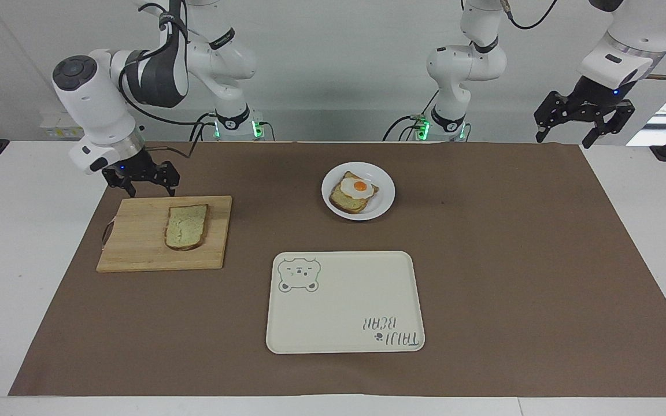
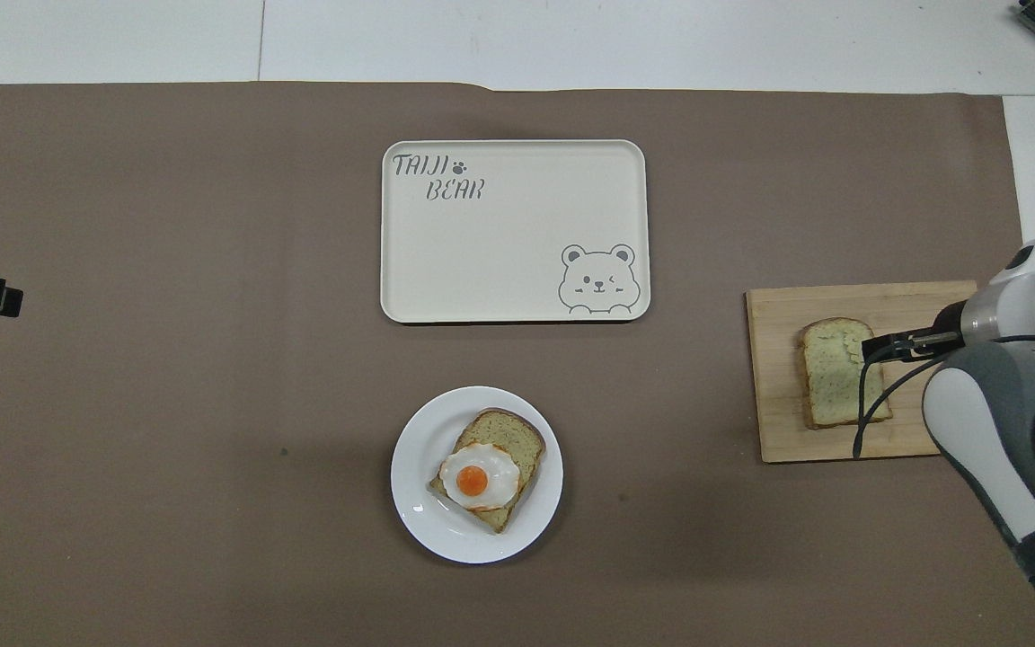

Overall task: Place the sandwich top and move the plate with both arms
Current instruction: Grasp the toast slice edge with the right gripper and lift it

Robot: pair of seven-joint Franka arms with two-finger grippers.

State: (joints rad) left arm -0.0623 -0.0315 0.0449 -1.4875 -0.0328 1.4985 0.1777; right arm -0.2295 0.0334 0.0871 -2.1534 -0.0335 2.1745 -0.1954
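White walls back the counter (image 1: pixel 32 277), most of which lies under a brown paper sheet (image 1: pixel 512 260). Both arms reach in from the robots' end. The right arm (image 1: pixel 107 110) bends down over the corner of the cutting board nearest the robots, and the right gripper (image 1: pixel 140 184) hangs low just above that edge, its fingers spread apart and holding nothing. The left arm (image 1: pixel 616 52) waits raised over the edge of the paper at its own end of the counter, and the left gripper (image 1: pixel 584 124) also has its fingers spread and empty. A cream tray (image 1: pixel 344 300) printed with a bear lies farther from the robots than the plate. The wooden cutting board (image 1: pixel 136 242) lies toward the right arm's end, and the sandwich top (image 1: pixel 186 226) lies flat on it, clear of the right gripper. The plate (image 1: pixel 382 199) sits near the middle of the counter, well apart from the board, carrying a bread slice topped with a fried egg (image 1: pixel 356 188).
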